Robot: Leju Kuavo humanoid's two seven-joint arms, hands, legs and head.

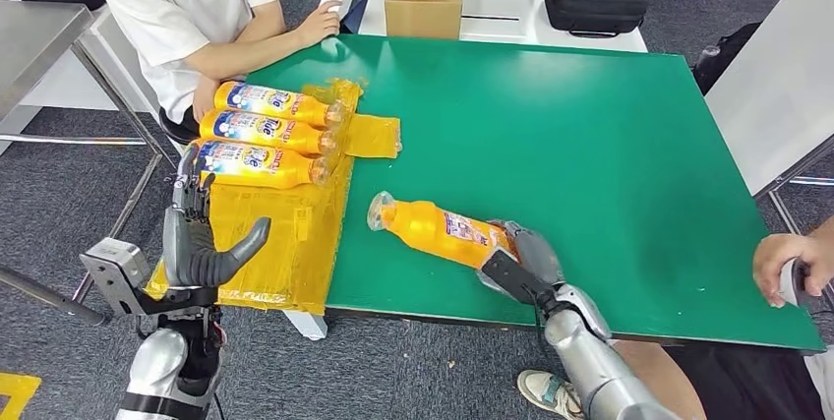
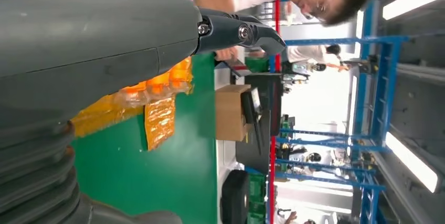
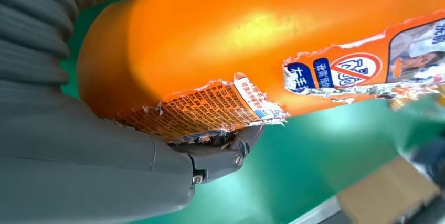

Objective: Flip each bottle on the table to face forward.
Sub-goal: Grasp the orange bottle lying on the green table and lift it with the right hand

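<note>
A: Starting from the left, what's there?

B: The left hand (image 1: 202, 243) is raised beside the table's left edge, fingers apart, holding nothing. Just past it a yellow sheet (image 1: 280, 233) covers that side of the green table (image 1: 590, 145), and three orange bottles (image 1: 266, 135) lie side by side on it with blue-and-white labels facing up, caps pointing right.

A: And the bottle being handled?

B: The fourth orange bottle (image 1: 438, 230) is held on its side just above the bare green near the front edge, clear cap toward the sheet, base in the right hand (image 1: 521, 258), which grips it.

A: Does the wrist camera add anything?

B: Yes. The right wrist view shows the torn label (image 3: 210, 109), ragged at the edges with small print, and a finger (image 3: 218, 156) pressed under it. The left wrist view shows a cardboard box (image 2: 231, 113) beyond the table. A person in a white shirt (image 1: 187, 7) sits at the far left corner.
</note>
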